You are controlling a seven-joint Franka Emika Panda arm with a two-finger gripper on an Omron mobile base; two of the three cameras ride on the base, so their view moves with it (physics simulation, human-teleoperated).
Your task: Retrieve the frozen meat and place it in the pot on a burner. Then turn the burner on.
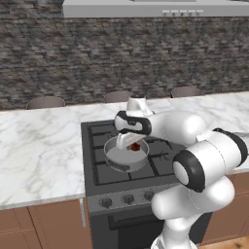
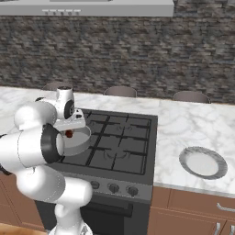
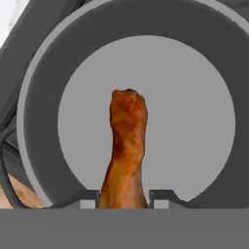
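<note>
The frozen meat (image 3: pixel 125 151), a reddish-brown chunk, sticks out between the two fingertips of my gripper (image 3: pixel 125 198), which is shut on it. Straight beyond it lies the grey floor of the round pot (image 3: pixel 194 116). From the left base camera the meat (image 1: pixel 134 146) hangs just over the pot (image 1: pixel 119 156), which stands on the front-left burner (image 1: pixel 109 171) of the dark cooktop; my gripper (image 1: pixel 132 144) is right above the pot's middle. From the right base camera the meat (image 2: pixel 69 134) shows as a small red spot at the pot (image 2: pixel 79 140), partly behind my arm.
Knobs (image 1: pixel 128 198) line the stove's front panel. A shallow silvery dish (image 2: pixel 203 162) lies on the marble counter right of the cooktop. The other burners (image 2: pixel 124 137) are bare. A stone wall and a range hood (image 1: pixel 155 7) stand behind.
</note>
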